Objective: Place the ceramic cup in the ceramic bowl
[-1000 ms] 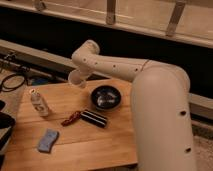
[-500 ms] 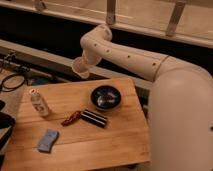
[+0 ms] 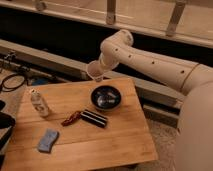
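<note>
Cup aloft at the gripper, bowl waiting on the table.
The ceramic cup (image 3: 94, 71), small, plain white and handleless, hangs tilted at the gripper (image 3: 100, 73) left of frame centre, above the table's far edge. The ceramic bowl (image 3: 106, 97), round, shallow, glossy black, sits upright on the wood at centre, below and right of the cup.

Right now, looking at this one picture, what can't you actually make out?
- The hand: hidden behind the ceramic cup it carries above the table's far edge, beside the ceramic bowl.
- The bottle's markings: too small to read.
- The small red thing beside the black bar: too blurred to identify.
- The cables at left: cut off by the picture edge.
</note>
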`<control>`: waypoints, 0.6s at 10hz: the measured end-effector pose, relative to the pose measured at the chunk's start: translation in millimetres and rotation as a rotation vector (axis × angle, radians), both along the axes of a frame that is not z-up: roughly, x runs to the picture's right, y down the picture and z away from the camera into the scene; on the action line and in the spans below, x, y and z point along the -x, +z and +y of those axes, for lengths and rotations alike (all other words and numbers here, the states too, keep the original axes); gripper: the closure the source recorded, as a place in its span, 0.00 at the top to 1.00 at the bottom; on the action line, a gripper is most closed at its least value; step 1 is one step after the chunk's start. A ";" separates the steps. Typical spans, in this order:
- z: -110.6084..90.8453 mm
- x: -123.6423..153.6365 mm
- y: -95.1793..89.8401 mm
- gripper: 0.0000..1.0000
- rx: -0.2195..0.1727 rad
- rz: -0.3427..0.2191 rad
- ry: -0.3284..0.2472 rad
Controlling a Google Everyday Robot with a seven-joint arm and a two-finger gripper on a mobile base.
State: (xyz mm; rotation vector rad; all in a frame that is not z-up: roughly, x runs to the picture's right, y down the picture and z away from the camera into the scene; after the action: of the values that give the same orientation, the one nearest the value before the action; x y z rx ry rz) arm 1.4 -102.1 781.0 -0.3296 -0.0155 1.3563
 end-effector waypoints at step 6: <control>34.5 -1.7 46.5 0.05 0.048 0.029 0.017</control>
State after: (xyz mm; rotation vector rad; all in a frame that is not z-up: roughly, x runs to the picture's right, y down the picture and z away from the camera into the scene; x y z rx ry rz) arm 3.1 -67.6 827.5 -0.3505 0.0381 1.3797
